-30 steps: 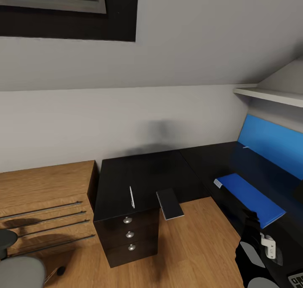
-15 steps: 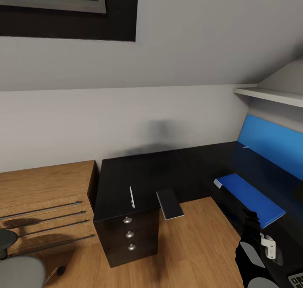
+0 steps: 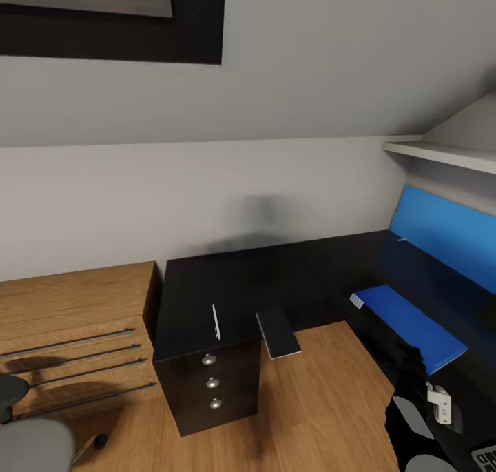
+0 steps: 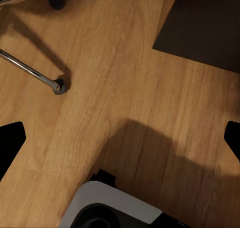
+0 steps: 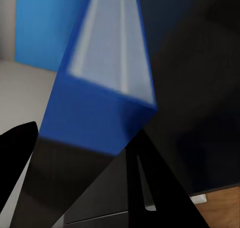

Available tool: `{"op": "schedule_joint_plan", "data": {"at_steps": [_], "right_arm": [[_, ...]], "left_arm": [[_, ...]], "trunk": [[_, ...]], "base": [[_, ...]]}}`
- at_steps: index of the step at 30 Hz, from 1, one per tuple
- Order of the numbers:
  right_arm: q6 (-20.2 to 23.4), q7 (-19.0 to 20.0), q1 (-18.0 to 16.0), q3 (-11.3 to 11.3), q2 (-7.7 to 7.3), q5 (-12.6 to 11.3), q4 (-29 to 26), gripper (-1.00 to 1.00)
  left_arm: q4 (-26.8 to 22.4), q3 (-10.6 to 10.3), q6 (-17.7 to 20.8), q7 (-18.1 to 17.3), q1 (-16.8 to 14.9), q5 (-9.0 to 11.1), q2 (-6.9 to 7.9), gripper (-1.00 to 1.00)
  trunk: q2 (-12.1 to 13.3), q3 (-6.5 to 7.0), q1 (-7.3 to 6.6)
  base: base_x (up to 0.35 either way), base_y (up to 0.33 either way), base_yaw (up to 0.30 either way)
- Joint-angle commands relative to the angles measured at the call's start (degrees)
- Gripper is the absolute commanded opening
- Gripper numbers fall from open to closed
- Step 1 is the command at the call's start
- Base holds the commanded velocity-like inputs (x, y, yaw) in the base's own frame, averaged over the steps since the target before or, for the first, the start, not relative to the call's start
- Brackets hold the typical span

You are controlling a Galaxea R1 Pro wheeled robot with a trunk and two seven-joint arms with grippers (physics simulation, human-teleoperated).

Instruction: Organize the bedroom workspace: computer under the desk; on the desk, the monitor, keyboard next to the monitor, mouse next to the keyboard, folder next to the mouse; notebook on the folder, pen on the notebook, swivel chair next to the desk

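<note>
Nothing has moved since earlier; the folder (image 3: 408, 322) is above the desk (image 3: 227, 289), long axis towards the wall. The notebook (image 3: 278, 334) overhangs the desk's edge; left gripper (image 4: 120, 135) jaws spread, right gripper's state unclear.

I see a light wood low cabinet (image 3: 69, 320) with long metal bar handles against the white wall (image 3: 207, 196), wood plank floor (image 3: 310, 403) in front. Dark-framed window (image 3: 138, 17) up top. White shelf (image 3: 441, 156) under the sloped ceiling, right side.
</note>
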Motion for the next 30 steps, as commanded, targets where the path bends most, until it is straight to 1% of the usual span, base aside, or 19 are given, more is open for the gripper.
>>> {"op": "schedule_joint_plan", "data": {"at_steps": [1,11,18,26,29,30], "right_arm": [[-0.03,0.46,-0.06,-0.02,0.00,-0.61,0.05,-1.00],[-0.03,0.46,-0.06,-0.03,0.03,-0.67,0.05,-1.00],[-0.03,0.53,-0.06,-0.02,0.01,-0.67,0.05,-1.00],[-0.03,0.54,-0.06,-0.15,0.00,-0.67,-0.02,-1.00],[-0.03,0.54,-0.06,-0.23,0.00,-0.67,-0.03,-1.00],[-0.03,0.54,-0.06,-0.25,0.00,-0.67,-0.03,-1.00]], "left_arm": [[0.01,0.16,-0.11,-0.07,-0.03,0.01,-0.02,1.00],[0.02,0.16,-0.10,-0.07,-0.03,0.01,-0.02,1.00],[0.02,0.16,-0.12,-0.07,-0.03,0.02,-0.02,1.00],[0.02,0.15,-0.12,-0.07,-0.03,0.01,-0.09,1.00],[0.02,-0.13,-0.09,-0.07,-0.03,0.01,-0.40,1.00],[0.02,-0.46,-0.07,-0.07,-0.03,0.01,-0.71,1.00]], "trunk": [[-0.07,-0.11,0.01],[-0.07,-0.64,0.01],[-0.07,-0.75,0.01],[-0.07,-0.75,0.01],[-0.07,-0.75,0.01],[-0.07,-0.75,0.01]], "base": [[0.014,0.000,-0.027],[0.057,0.000,-0.089],[0.017,0.000,-0.023],[0.152,0.000,-0.002],[0.043,0.000,0.000],[0.022,0.000,0.000]]}}
